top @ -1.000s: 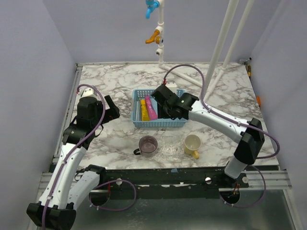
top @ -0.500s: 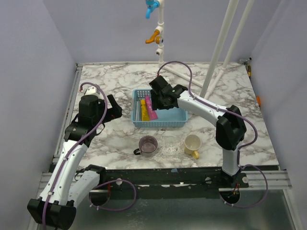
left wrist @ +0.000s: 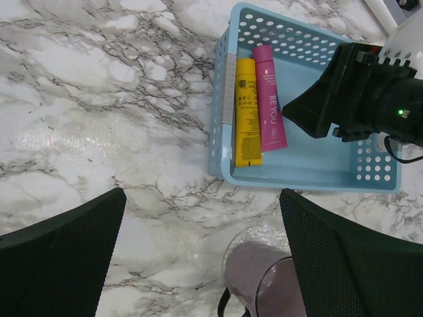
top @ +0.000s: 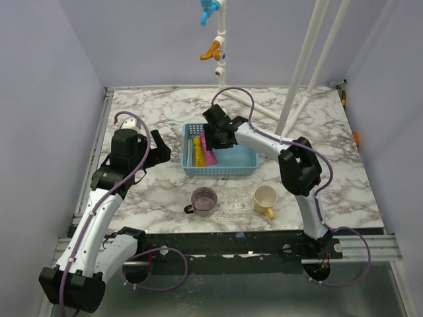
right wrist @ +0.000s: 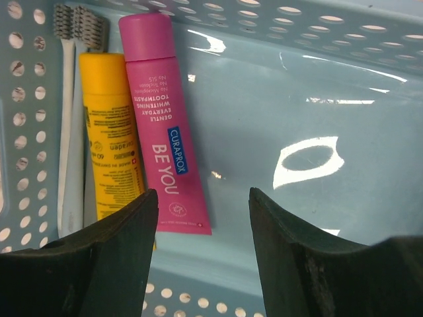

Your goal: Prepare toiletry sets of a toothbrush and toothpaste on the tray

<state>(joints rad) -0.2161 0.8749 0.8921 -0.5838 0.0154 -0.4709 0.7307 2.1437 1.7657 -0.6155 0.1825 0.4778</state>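
Observation:
A magenta-pink toothpaste tube [right wrist: 162,119] and a yellow tube [right wrist: 112,132] lie side by side at the left end of the light-blue mesh basket [top: 238,158]. White toothbrushes [right wrist: 66,112] lie against the basket's left wall, beside the yellow tube. My right gripper [right wrist: 201,211] is open and empty, low inside the basket, just right of the pink tube [top: 207,148]. My left gripper [left wrist: 201,198] is open and empty, above the marble left of the basket [left wrist: 310,168]. The clear tray shows only as a faint sheen [top: 232,203] between the two mugs.
A purple mug [top: 203,200] and a yellow mug [top: 265,200] stand on the marble in front of the basket. White pipes [top: 307,59] rise at the back right. A tap fitting [top: 216,39] hangs over the back edge.
My right gripper has swung left across the basket, from its right half to just beside the tubes. My left gripper has edged a little toward the basket.

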